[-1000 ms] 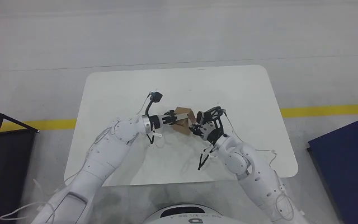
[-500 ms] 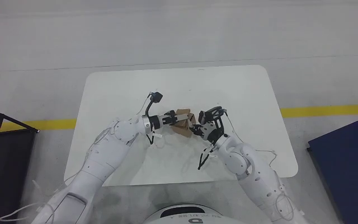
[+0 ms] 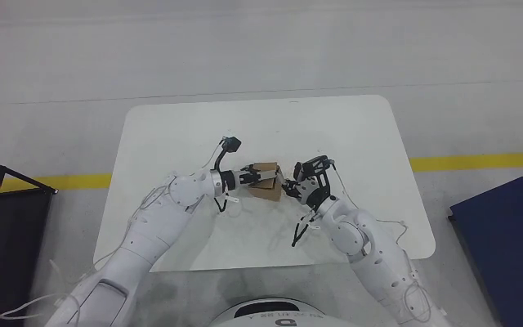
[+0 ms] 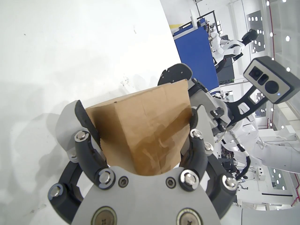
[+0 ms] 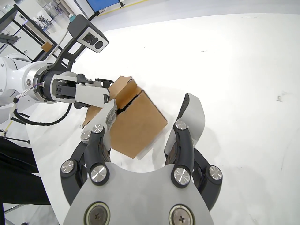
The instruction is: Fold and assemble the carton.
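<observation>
A small brown carton (image 3: 265, 178) rests on the middle of the white table (image 3: 351, 139). My left gripper (image 3: 250, 176) is open around it from the left. In the left wrist view the carton (image 4: 145, 129) sits between both fingers (image 4: 82, 117). My right gripper (image 3: 291, 187) stands open at the carton's right end. In the right wrist view one finger (image 5: 110, 114) rests against the carton (image 5: 138, 122), which shows a split seam on top. The other finger (image 5: 191, 108) stands apart from it.
Bare table surface lies all around the carton, widest toward the far edge. Off the table, a yellow floor line (image 3: 466, 162) runs past, a dark blue panel (image 3: 494, 237) stands at the right, and a black frame (image 3: 20, 184) at the left.
The left gripper has turned the carton so that it lies squarer and a little lower on the table. The right gripper has shifted slightly to the right, still open.
</observation>
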### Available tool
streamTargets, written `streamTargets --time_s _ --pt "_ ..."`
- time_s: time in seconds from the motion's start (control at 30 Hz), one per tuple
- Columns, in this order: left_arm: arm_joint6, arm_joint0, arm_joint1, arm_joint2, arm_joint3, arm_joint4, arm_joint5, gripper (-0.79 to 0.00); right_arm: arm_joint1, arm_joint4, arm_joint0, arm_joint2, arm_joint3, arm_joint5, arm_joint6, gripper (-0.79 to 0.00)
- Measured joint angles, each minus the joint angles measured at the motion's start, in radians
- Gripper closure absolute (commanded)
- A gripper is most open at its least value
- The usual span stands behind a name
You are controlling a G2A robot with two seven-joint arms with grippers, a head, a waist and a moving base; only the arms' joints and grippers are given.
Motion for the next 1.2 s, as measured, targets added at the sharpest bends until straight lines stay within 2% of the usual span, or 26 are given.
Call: streamTargets --time_s 0.17,0.47,0.8,1.0,1.2 --pt "-0.003 -0.009 -0.003 0.01 0.012 0.009 0.012 -0.785 0.002 0.008 -0.005 0.022 0.0 0.009 -0.007 -0.64" --pt "0.001 -0.019 -0.006 0.015 0.009 0.012 0.01 -0.785 0.004 0.019 -0.012 0.037 -0.006 0.006 -0.009 -0.634" --pt "-0.004 -0.027 -0.007 0.015 0.02 0.011 0.013 -0.785 0.002 0.072 -0.005 0.059 0.004 0.011 -0.018 -0.588" --pt "-0.004 -0.024 -0.005 0.007 0.017 -0.003 -0.005 -0.785 0.013 0.081 -0.051 0.117 -0.015 -0.005 -0.006 -0.557" --pt "-0.009 -0.029 -0.007 0.01 0.023 -0.01 -0.008 -0.785 0.019 0.068 -0.079 0.126 -0.051 -0.023 0.026 -0.533"
